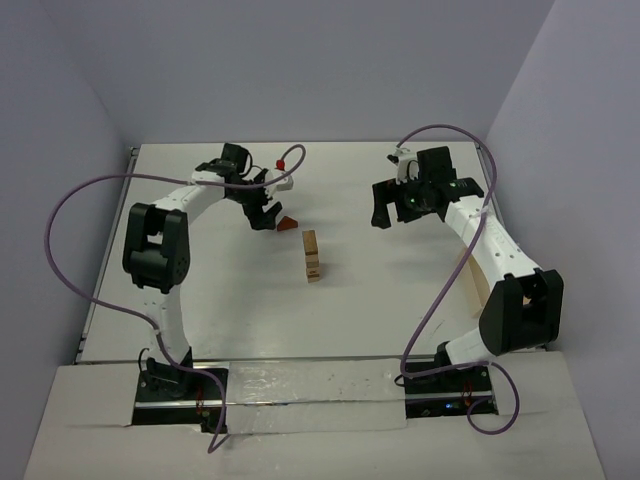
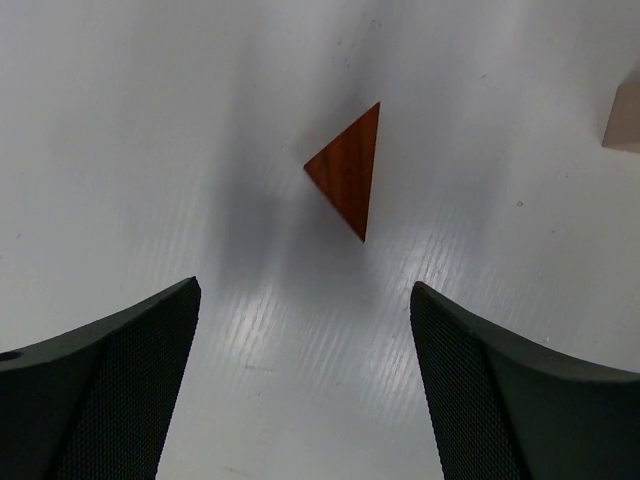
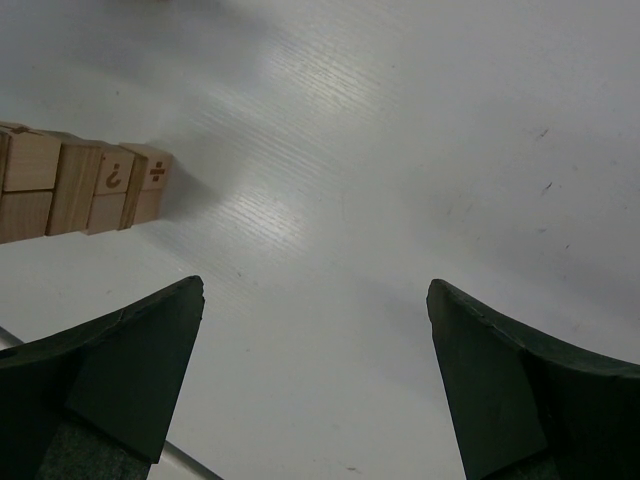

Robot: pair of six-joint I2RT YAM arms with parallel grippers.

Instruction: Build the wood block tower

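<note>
1. Wood block tower [image 1: 312, 256] – a narrow stack of small tan blocks on the white counter [image 1: 200, 300], roughly midway between the two arms. Nothing is touching it.
2. Right wrist view: the tower [image 3: 80, 190] enters from the left edge of the frame. Two of its end blocks carry dark printed marks, one like a question mark and one a division sign. The grain and the seams between blocks are clear.
3. Reddish-brown wedge [image 1: 287, 222] – a triangular piece lying flat on the counter, just beyond the tower and to its left, apart from it. In the left wrist view the wedge [image 2: 349, 172] shows one sharp-cornered triangular face.
4. Left claw [image 1: 265, 215] – it sits left of the tower, just past the wedge. From its own camera the left claw [image 2: 303, 292] has its jaws spread wide with nothing between them. The wedge lies ahead of the fingertips, clear of both.
5. A pale tan corner [image 2: 625, 115] shows at the right edge of the left wrist view. Too little is visible to say which block it is.
6. Right claw [image 1: 383, 218] – it is to the right of the tower, well apart from it. Its wrist view shows the right claw [image 3: 315, 290] with jaws spread and only bare counter between them.
7. Purple cable [image 1: 60, 215] loops off the left arm, well to the left of the tower.
</note>
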